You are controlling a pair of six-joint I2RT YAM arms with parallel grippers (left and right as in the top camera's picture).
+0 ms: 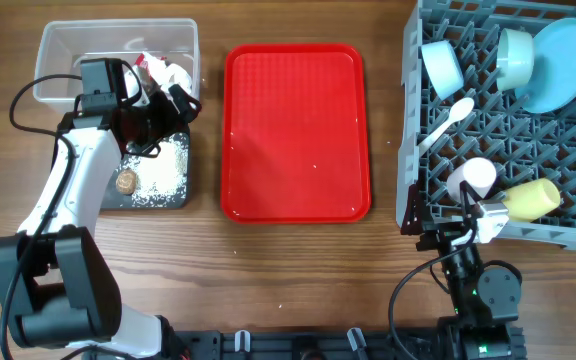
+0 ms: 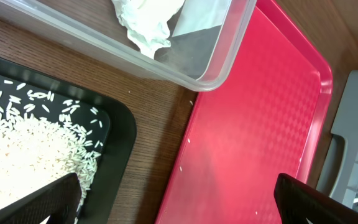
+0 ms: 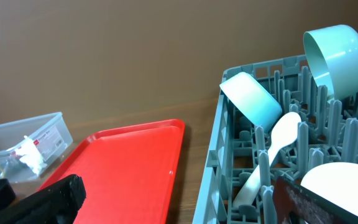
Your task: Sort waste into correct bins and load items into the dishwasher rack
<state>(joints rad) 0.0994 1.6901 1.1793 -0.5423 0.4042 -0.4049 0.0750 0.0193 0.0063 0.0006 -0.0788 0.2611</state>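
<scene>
Left tool [image 2: 176, 190] is seen spread beside the tub [image 2: 224, 67] corner; right tool [image 3: 179, 193] is seen spread by the rack [image 3: 215, 155].

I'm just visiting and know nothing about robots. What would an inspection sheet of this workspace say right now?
Surface: brown wooden table.
Job's things: plate, blue bowl, green bowl, spoon, white cup and yellow cup in the grey rack; paper scraps and wrappers in the clear tub; rice and brown bit on the black tray.
Clutter: red tray with a few white specks.
Grippers: left gripper open, empty, above the black tray's corner; right gripper open, empty, by the rack's edge.
Cables: black cables loop beside each arm.
Surroundings: nothing seen.
</scene>
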